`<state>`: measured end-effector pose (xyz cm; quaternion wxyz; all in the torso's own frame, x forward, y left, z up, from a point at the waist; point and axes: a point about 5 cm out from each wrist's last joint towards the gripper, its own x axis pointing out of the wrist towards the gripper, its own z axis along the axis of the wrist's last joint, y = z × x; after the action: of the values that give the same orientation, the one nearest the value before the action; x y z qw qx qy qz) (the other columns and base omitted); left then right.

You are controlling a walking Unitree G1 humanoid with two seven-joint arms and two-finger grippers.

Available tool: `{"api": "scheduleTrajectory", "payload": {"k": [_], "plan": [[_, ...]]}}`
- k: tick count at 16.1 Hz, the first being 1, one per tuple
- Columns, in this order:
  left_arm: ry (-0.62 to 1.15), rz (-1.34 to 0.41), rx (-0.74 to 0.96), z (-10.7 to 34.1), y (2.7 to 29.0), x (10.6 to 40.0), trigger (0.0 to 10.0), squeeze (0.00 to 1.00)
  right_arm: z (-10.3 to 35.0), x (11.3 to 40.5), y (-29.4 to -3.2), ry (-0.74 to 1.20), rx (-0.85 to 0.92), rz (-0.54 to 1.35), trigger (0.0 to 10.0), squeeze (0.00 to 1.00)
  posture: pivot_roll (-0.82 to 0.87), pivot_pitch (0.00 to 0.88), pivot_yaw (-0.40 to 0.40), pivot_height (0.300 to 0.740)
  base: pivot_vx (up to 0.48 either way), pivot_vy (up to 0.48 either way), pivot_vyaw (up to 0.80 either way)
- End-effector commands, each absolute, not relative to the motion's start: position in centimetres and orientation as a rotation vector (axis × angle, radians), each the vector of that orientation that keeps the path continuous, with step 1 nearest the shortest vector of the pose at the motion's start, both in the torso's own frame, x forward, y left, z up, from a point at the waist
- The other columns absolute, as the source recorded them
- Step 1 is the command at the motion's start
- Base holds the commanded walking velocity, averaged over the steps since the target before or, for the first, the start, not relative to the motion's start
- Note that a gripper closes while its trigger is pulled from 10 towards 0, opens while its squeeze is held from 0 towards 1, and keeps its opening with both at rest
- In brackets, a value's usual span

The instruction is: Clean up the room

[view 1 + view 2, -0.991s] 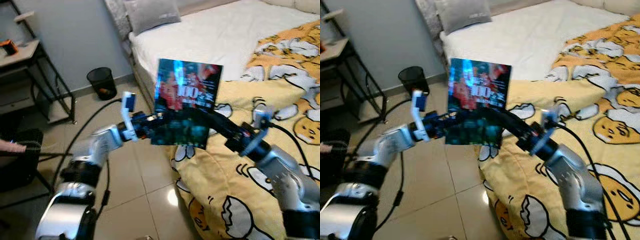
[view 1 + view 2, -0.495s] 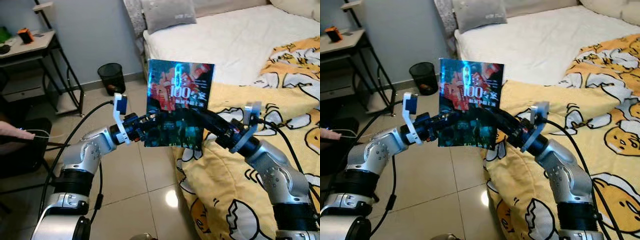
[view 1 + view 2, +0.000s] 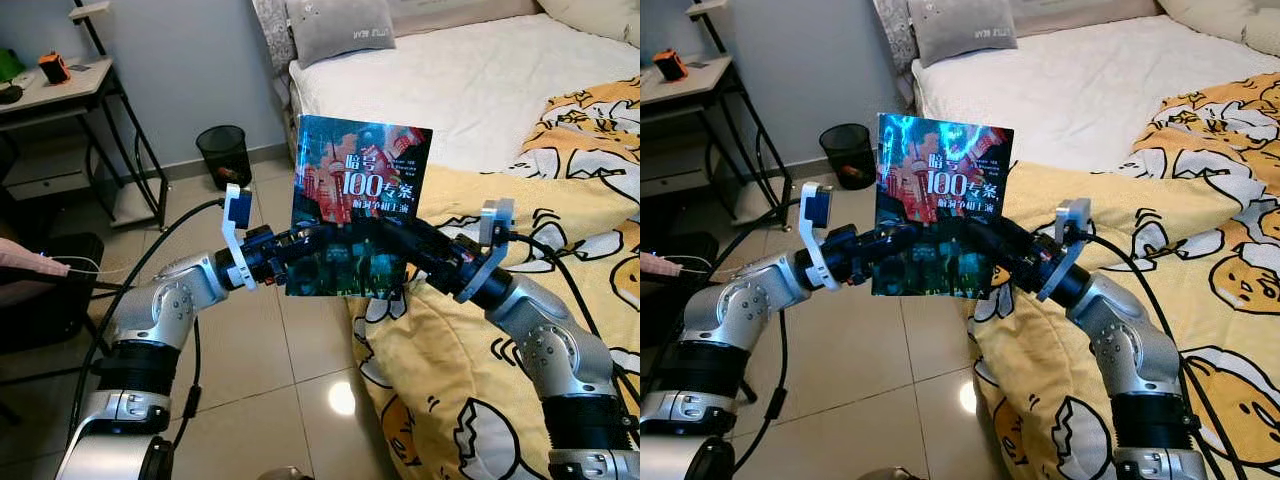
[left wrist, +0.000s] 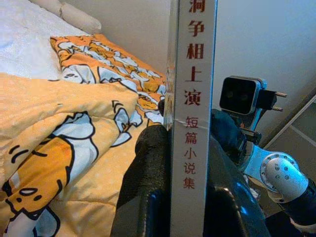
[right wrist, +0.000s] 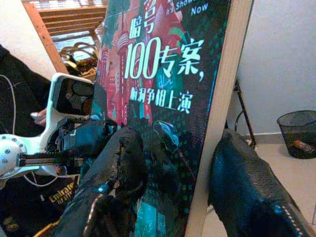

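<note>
- book [image 3: 358,210] upright, beside the bed [image 3: 470,80]; left gripper [image 3: 300,262] and right gripper [image 3: 395,250] both clamp its side edges
- spine vertical; grippers equally near

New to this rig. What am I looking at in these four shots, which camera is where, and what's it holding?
It is a humanoid robot with two silver arms, each ending in two long black fingers. The two wide shots come from a stereo camera on its head, looking down. The two close shots come from cameras on the wrists, looking along the fingers.

Both grippers, left gripper and right gripper, clamp one book, held upright in front of the robot. The left wrist view shows its spine, the right wrist view its cover.

Around it: a bed with a yellow cartoon blanket, a black bin on the tiled floor, a desk.
</note>
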<state>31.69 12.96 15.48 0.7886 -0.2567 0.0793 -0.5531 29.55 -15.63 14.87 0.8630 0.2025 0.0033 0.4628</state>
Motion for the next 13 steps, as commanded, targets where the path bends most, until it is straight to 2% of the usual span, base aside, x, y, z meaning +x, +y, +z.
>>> {"api": "scheduleTrajectory", "payload": {"k": [1, 2, 4, 5, 7, 13], "plan": [[0.129, -1.217, -0.522, 16.8, 13.0, 31.8, 0.0, 0.0, 15.2, 29.8, -14.1, 0.017, 0.428, 1.041, 2.6, 0.0, 0.0, 0.0, 0.088, 0.74, 0.0, 0.0, 0.0], [0.128, -1.218, -0.521, 16.8, 13.0, 31.8, 0.0, 0.0, 15.0, 29.8, -14.1, 0.021, 0.425, 1.033, 1.2, 0.0, 0.0, 0.0, 0.087, 0.74, 0.0, 0.0, 0.0], [0.117, -1.228, -0.526, 17.0, 13.2, 31.7, 0.0, 0.0, 14.2, 30.0, -14.5, 0.056, 0.396, 0.984, 5.6, 0.0, 0.0, 0.0, 0.087, 0.74, 0.0, 0.0, 0.0], [0.114, -1.236, -0.529, 17.0, 13.2, 31.6, 0.0, 0.0, 14.1, 30.1, -14.6, 0.063, 0.403, 0.969, 10.0, 0.0, 0.0, 0.0, 0.086, 0.74, 0.0, 0.0, 0.0], [0.11, -1.255, -0.534, 17.2, 13.4, 31.5, 0.0, 0.0, 13.5, 30.2, -15.3, 0.081, 0.46, 0.944, 10.0, 0.0, 0.01, 0.0, 0.086, 0.74, 0.0, 0.0, 0.0], [0.118, -1.238, -0.528, 17.1, 13.8, 31.5, 0.0, 0.0, 14.3, 29.3, -15.3, 0.031, 0.586, 1.054, 10.0, 0.0, 0.01, 0.0, 0.086, 0.74, 0.0, 0.0, 0.0]]}}
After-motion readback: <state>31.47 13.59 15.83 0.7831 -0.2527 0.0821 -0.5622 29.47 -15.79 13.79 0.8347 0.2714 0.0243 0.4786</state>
